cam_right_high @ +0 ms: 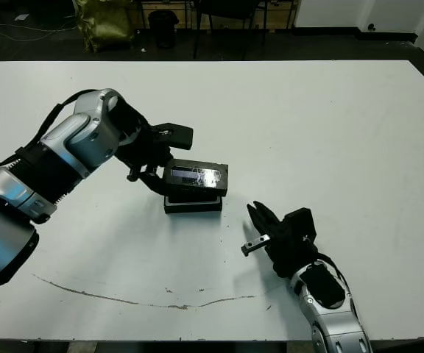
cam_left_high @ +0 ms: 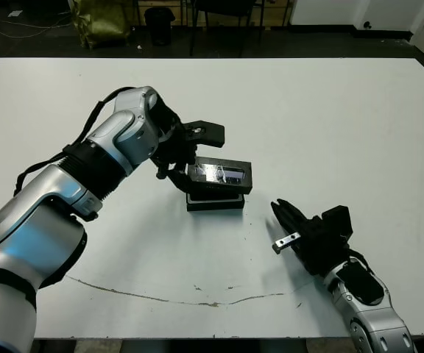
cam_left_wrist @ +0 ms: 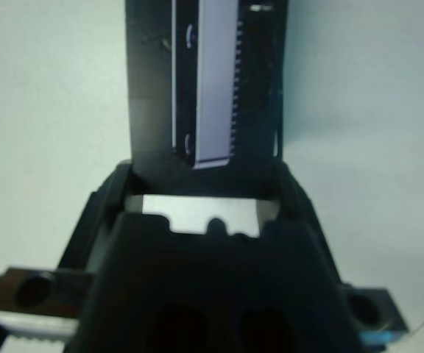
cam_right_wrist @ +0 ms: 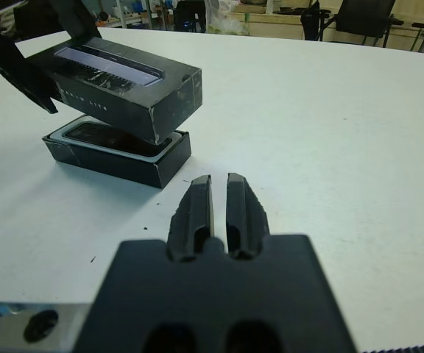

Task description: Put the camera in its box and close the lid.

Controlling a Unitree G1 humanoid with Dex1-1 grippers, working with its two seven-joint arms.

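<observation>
My left gripper [cam_left_high: 185, 166] is shut on the left end of the lid [cam_left_high: 219, 175], a black cover with a pale silvery strip [cam_left_wrist: 216, 81]. The lid hangs slightly tilted just above the box [cam_left_high: 214, 201], covering most of it without being seated. In the right wrist view the camera [cam_right_wrist: 98, 135] shows as a dark glossy bar lying inside the box [cam_right_wrist: 124, 163], under the lid [cam_right_wrist: 116, 77]. My right gripper [cam_left_high: 280, 213] rests shut and empty on the table, to the right of the box and nearer the front.
A thin dark scratch [cam_left_high: 197, 300] runs along the table near its front edge. Beyond the far edge stand a yellow-green bag [cam_left_high: 101, 18], a dark bin [cam_left_high: 159, 23] and chair legs. White table surface stretches to the right and behind the box.
</observation>
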